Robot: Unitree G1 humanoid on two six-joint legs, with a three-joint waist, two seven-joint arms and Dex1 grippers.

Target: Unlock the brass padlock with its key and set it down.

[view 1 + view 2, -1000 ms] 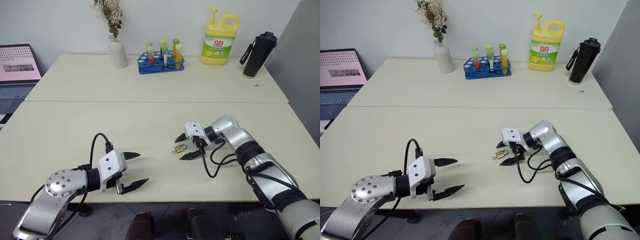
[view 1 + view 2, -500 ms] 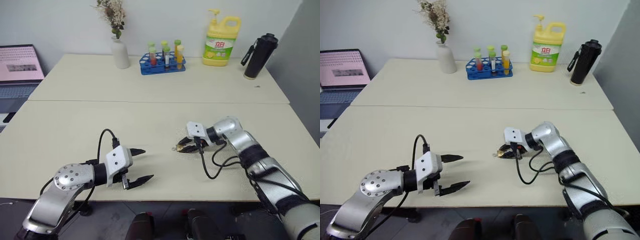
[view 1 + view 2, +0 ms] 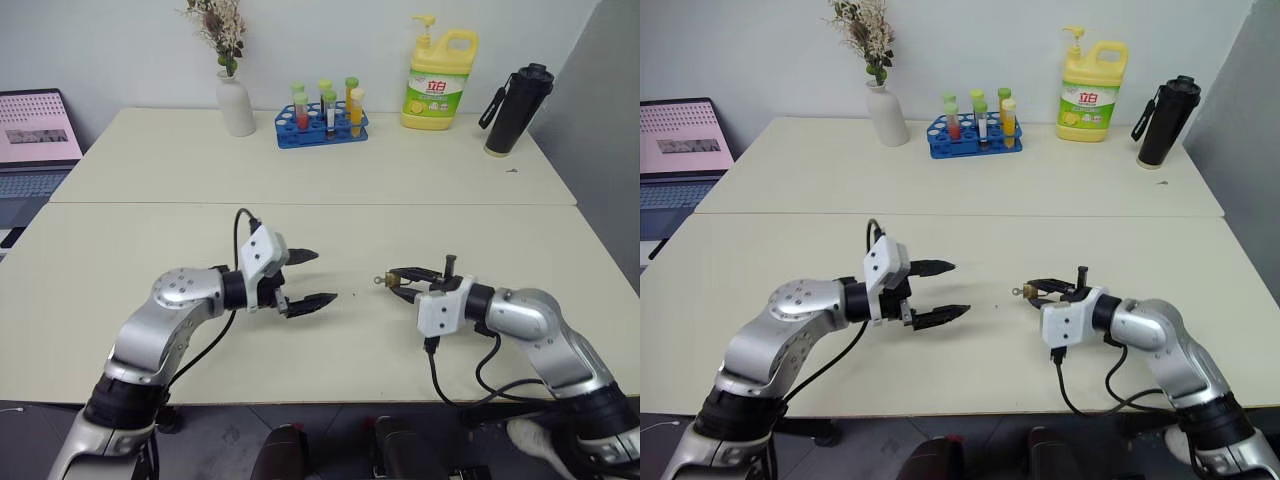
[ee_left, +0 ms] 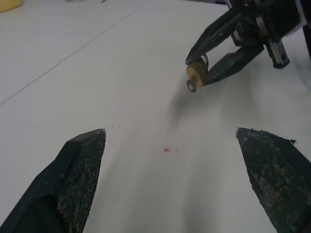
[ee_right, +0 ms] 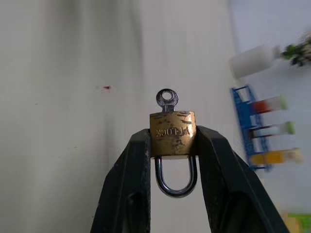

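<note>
Cream table (image 3: pixel 150 240), seam across middle; far half carries white vase (image 3: pixel 237 104), blue tube rack (image 3: pixel 322 128), yellow detergent bottle (image 3: pixel 438 80), black flask (image 3: pixel 517 110).

Before me stand two pale cream tables (image 3: pixel 300 170) pushed together, a thin seam running across between them. Behind them is a plain white wall (image 3: pixel 120 50), evenly lit. Along the far edge I see a white vase (image 3: pixel 236 103) of dried flowers, a blue rack of tubes (image 3: pixel 322 128), a yellow soap bottle (image 3: pixel 438 80) and a black flask (image 3: pixel 516 108). A laptop (image 3: pixel 35 135) with a pink screen sits off to my left.
</note>
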